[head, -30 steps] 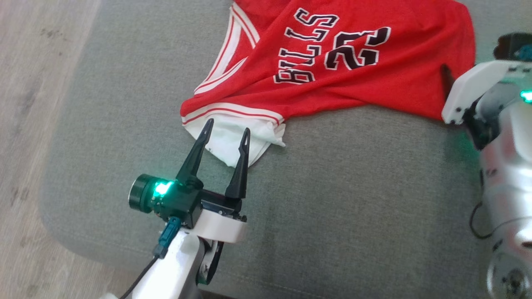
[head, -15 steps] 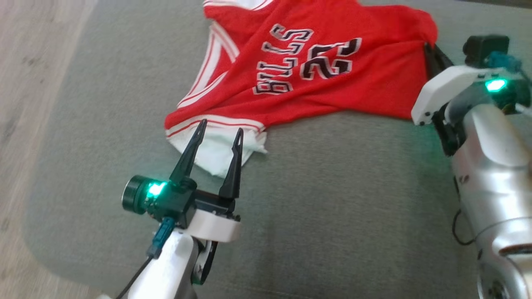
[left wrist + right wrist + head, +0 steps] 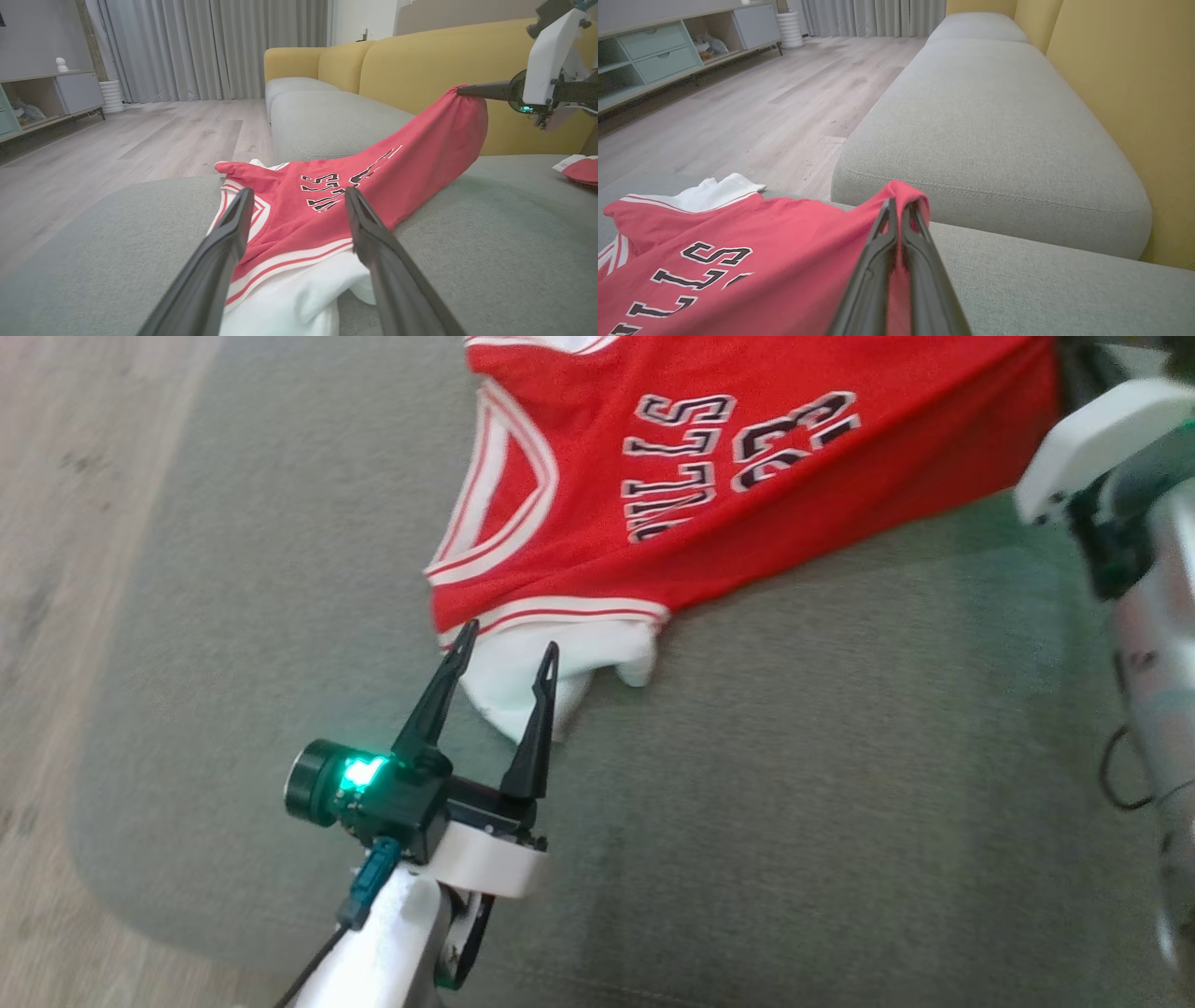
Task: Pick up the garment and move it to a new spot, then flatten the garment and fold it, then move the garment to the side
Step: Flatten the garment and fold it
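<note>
With the right gripper (image 3: 901,206) fingers clamped on the garment (image 3: 794,532) at 2 o'clock, the left gripper (image 3: 509,642) fingers, held apart, should be closed on its white hem (image 3: 523,683) at 7 o'clock before it is raised off the sofa (image 3: 840,756).

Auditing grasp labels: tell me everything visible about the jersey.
The red jersey looks like knit cloth, with striped white trim, black lettering and a white part at its near end. It lies rumpled on the grey sofa cushion, one edge lifted, pinched in the shut right gripper. The open left gripper brackets the white end.
</note>
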Available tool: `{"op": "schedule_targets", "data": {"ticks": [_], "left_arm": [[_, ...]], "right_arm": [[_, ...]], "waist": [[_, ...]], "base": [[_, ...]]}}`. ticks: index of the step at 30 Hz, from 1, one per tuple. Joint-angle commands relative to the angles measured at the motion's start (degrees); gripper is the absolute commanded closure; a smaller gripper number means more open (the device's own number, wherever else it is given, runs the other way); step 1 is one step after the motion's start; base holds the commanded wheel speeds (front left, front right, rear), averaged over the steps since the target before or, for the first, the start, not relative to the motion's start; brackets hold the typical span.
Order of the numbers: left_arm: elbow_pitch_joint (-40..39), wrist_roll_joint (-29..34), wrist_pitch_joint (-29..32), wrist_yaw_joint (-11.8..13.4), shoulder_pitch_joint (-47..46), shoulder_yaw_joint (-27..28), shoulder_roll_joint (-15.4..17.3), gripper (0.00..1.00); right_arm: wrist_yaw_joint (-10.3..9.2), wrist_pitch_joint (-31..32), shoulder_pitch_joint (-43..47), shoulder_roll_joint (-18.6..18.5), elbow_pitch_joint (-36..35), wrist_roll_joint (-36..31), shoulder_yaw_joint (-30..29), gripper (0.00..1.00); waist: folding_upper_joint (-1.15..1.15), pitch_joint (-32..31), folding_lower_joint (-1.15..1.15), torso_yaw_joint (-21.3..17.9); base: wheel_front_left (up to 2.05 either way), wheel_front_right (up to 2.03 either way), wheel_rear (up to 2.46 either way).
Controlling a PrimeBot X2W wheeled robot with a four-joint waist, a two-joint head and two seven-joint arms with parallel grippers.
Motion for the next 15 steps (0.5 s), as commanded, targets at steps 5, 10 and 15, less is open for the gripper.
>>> {"op": "schedule_targets", "data": {"ticks": [5,10,15], "left_arm": [[-1.7,-0.3,-0.3,0.1,-1.8,0.8,-0.1,0.00],[-1.7,-0.7,-0.3,0.0,-2.1,-0.1,-0.3,0.00],[-1.7,-1.2,-0.3,-0.2,-2.8,-1.3,-0.4,0.00]], "right_arm": [[-0.05,2.1,-4.7,-2.6,3.5,-3.1,-1.5,1.00],[-0.05,3.3,-8.2,-5.1,8.7,-7.5,-3.9,1.00],[-0.05,3.3,-10.3,-7.2,12.4,-11.7,-5.2,0.60]], "waist": [[0.00,2.0,0.00,5.4],[0.00,3.6,0.00,9.0],[0.00,5.1,0.00,12.0]], "base": [[0.00,0.00,0.00],[0.00,0.00,0.00],[0.00,0.00,0.00]]}}
